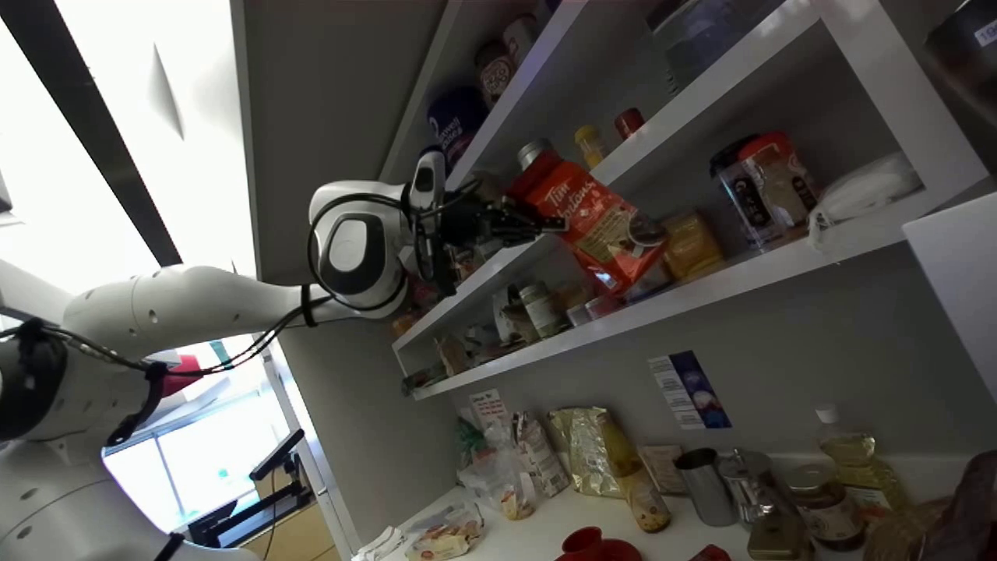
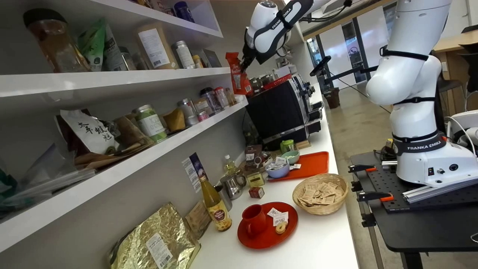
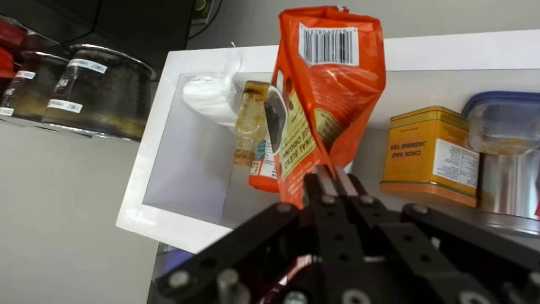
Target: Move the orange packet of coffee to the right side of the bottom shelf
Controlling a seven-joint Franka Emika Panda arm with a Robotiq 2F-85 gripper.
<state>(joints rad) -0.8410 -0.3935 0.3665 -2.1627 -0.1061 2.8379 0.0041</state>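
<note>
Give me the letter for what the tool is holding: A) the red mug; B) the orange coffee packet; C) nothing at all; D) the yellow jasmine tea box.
B: in the wrist view the tool is clamped on the orange coffee packet, while the jasmine tea box stands apart from it.

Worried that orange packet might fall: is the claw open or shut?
Shut: in the wrist view, the gripper pinches the Tim Hortons coffee packet, jaws nearly together.
</note>
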